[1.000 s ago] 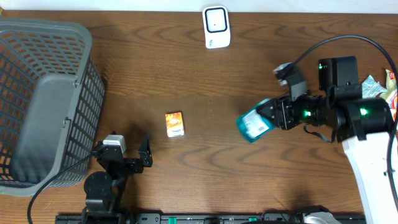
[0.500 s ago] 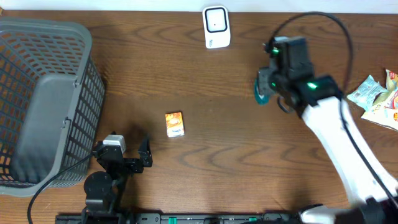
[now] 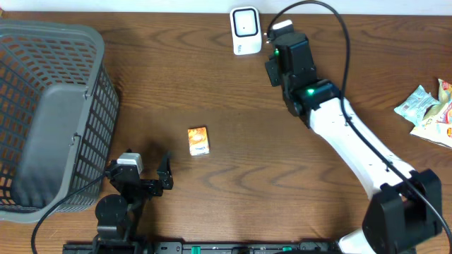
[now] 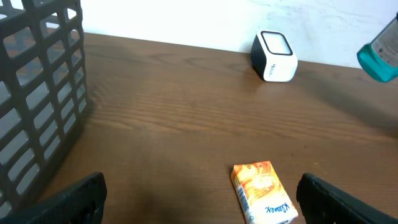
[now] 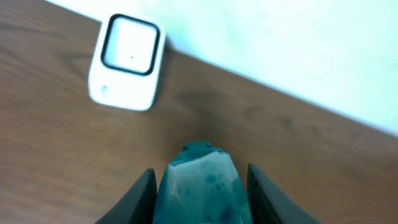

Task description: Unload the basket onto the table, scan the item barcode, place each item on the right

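My right gripper [image 5: 200,194] is shut on a teal packet [image 5: 199,185], which fills the gap between the two dark fingers [image 5: 140,196]. A white scanner [image 5: 127,61] with a dark-framed window stands on the table a short way ahead and to the left of it. Overhead, the right gripper [image 3: 271,69] sits just right of the scanner [image 3: 246,29], and the arm hides the packet. The left wrist view shows the teal packet [image 4: 380,52] held above the table at the far right. A barcode shows on the orange pack's side. My left gripper [image 3: 140,172] rests open near the front edge.
An orange tissue pack [image 3: 198,140] lies mid-table, just ahead of the left gripper [image 4: 208,206]. A grey mesh basket [image 3: 42,42] stands at the left. Several snack packets [image 3: 426,110] lie at the right edge. The table's back edge runs just behind the scanner.
My right arm has swung from the right-middle of the table to the back, carrying the teal packet up beside the scanner. The left arm has not moved.
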`<state>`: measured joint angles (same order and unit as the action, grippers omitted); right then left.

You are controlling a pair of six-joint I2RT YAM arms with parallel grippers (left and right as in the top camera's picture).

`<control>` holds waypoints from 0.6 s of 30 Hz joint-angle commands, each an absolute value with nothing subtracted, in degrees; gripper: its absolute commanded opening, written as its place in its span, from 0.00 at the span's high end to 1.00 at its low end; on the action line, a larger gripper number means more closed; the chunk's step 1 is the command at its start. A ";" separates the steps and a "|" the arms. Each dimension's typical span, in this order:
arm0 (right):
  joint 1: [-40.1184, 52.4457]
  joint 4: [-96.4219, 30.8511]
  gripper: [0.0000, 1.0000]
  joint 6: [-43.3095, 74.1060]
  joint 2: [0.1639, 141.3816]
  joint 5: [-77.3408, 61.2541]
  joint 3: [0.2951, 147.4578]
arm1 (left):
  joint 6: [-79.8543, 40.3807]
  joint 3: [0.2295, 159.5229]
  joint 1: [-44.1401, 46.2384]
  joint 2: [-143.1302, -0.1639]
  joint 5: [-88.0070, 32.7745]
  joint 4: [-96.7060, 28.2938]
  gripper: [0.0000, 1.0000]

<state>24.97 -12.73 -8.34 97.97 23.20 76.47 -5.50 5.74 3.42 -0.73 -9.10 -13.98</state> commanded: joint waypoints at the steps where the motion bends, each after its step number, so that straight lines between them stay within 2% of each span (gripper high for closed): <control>1: 26.48 -9.28 0.94 -17.15 100.71 32.42 81.25 | -4.54 4.93 3.33 -0.64 -9.85 -15.77 0.02; 5: 28.51 -5.08 0.99 -26.83 109.10 40.32 88.92 | -4.54 4.93 3.33 -0.64 -9.85 -15.77 0.02; 18: 30.94 0.34 0.99 -45.41 137.19 53.12 121.01 | -4.54 4.93 3.33 -0.64 -9.87 -15.77 0.02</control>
